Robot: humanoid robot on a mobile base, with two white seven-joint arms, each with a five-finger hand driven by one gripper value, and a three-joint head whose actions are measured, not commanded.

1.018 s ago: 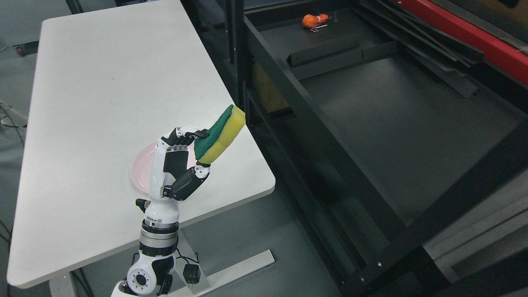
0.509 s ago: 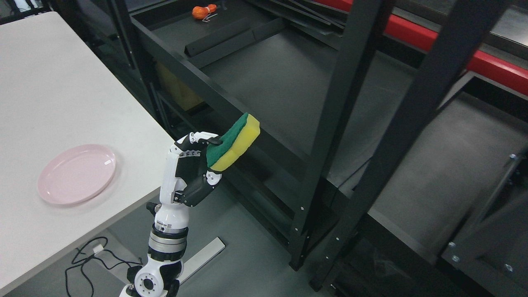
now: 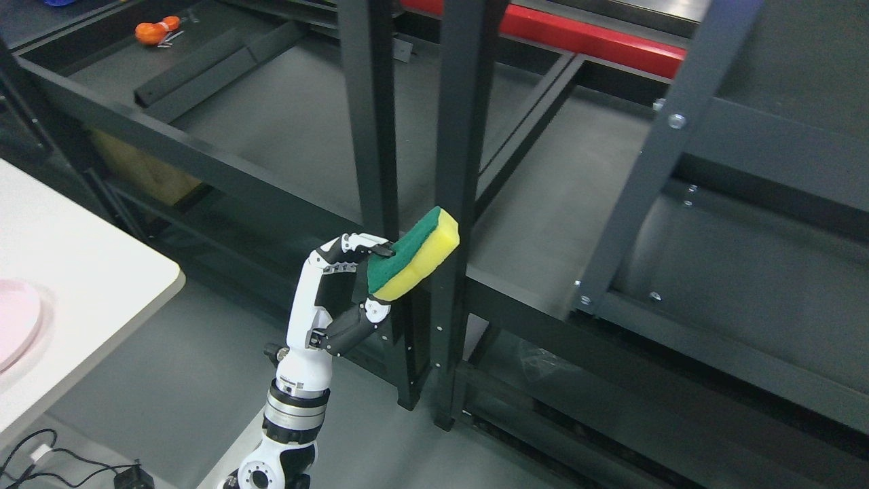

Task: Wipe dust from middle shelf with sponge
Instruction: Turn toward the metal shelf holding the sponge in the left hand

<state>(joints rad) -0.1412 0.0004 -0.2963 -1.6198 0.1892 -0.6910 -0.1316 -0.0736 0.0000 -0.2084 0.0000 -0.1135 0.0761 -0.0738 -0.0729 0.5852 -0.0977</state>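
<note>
My left hand (image 3: pixel 363 282) rises from the bottom left of the head view, fingers and thumb shut on a sponge (image 3: pixel 414 255). The sponge is yellow with a green scouring face and sticks up to the right, tilted. It hangs in the air in front of two black upright posts (image 3: pixel 461 170) of the shelving. Behind the posts lies the dark shelf board (image 3: pixel 557 197), bare where I can see it. The sponge does not touch the shelf. My right hand is out of view.
A white table (image 3: pixel 75 285) with a pink plate (image 3: pixel 13 322) at the left edge. An orange object (image 3: pixel 156 30) and a loose black bar (image 3: pixel 204 64) lie on the shelf's far left. A red beam (image 3: pixel 590 41) runs behind. Cables (image 3: pixel 61 465) lie on the floor.
The camera has swung right: table and plate slid off to the left, and the shelf posts now stand in the middle. The hand keeps the same hold on the sponge.
</note>
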